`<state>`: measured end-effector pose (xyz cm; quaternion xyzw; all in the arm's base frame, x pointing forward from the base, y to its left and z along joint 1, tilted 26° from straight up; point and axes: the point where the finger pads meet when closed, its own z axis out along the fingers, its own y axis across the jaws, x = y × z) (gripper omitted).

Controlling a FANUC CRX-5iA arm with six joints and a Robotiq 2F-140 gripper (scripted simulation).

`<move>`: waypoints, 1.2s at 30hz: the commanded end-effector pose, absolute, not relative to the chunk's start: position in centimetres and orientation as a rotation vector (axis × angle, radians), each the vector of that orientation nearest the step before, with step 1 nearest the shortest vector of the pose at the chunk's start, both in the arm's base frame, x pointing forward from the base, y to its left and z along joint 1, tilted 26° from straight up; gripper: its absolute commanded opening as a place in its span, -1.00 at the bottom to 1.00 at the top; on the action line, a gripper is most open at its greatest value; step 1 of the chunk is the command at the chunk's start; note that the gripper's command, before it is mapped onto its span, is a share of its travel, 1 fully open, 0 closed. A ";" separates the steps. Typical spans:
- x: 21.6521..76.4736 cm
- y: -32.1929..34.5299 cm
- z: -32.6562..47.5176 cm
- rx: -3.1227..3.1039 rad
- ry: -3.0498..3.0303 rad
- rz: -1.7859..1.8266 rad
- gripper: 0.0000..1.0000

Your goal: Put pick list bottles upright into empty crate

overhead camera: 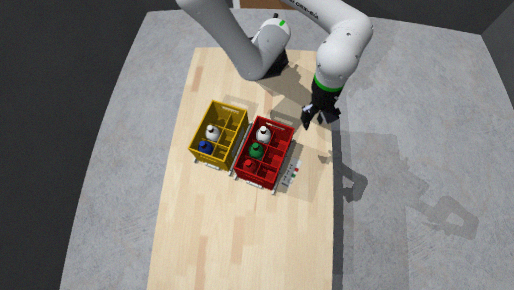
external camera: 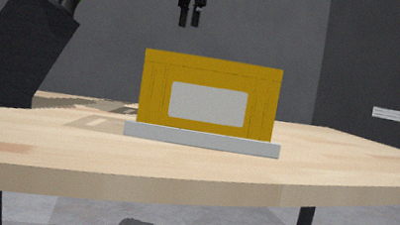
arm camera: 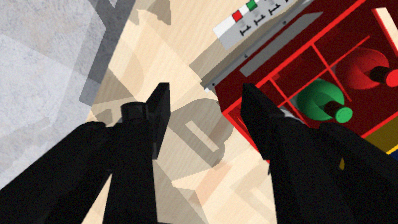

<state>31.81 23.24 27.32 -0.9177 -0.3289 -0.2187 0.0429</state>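
Observation:
A red crate (overhead camera: 264, 151) holds a white-label bottle (overhead camera: 263, 134), a green-label bottle (overhead camera: 257, 149) and a red-label bottle (overhead camera: 249, 164). A yellow crate (overhead camera: 221, 136) to its left holds a white-label bottle (overhead camera: 212, 132) and a blue-label bottle (overhead camera: 204, 146). The pick list (overhead camera: 291, 173) lies right of the red crate. My gripper (overhead camera: 318, 120) hangs high above the table, off the red crate's far right corner, partly open with nothing between its fingers. The wrist view shows the green bottle (arm camera: 325, 100), the red bottle (arm camera: 370, 70) and the pick list (arm camera: 255, 17).
The arm's dark base (external camera: 17, 53) stands at the far end of the table. The table's right edge (overhead camera: 332, 200) runs close to the pick list. In the exterior view the yellow crate (external camera: 209, 95) hides the red crate.

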 end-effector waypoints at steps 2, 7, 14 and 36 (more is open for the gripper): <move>29.9 25.2 27.9 -2.811 -1.003 -0.677 -0.12; 28.2 27.0 28.4 -2.811 -1.003 -0.677 -0.12; 26.5 28.8 28.9 -2.811 -1.003 -0.677 -0.12; 20.9 34.6 30.4 -2.810 -1.003 -0.676 -0.12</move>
